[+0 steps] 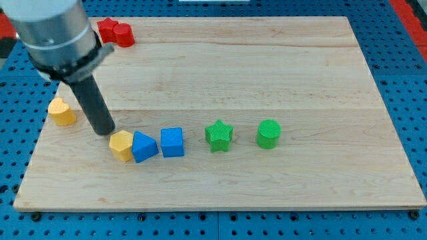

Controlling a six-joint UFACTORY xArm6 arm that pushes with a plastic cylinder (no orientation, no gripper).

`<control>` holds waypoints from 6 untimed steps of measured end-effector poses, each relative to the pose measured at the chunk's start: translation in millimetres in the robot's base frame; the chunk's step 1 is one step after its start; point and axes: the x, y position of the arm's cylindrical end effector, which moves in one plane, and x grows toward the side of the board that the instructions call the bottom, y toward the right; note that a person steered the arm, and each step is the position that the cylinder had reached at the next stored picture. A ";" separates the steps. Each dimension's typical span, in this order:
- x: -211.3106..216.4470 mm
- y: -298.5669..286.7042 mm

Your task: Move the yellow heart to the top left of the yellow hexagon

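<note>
The yellow heart (62, 111) lies near the board's left edge. The yellow hexagon (121, 145) lies to its lower right, touching a blue triangle (144, 147). My tip (104, 131) rests on the board between the two yellow blocks, just up and left of the hexagon and to the right of the heart, touching neither as far as I can see.
A blue cube (172, 142) sits right of the blue triangle. A green star (219, 135) and a green cylinder (269, 133) lie further right. Two red blocks (116, 32) sit at the board's top left. The wooden board (267, 67) lies on a blue perforated base.
</note>
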 end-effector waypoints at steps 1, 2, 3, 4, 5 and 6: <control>-62.1 -31.5; -97.2 -115.0; -74.0 -119.8; -8.5 -104.4; 32.5 -92.4; 8.5 -112.8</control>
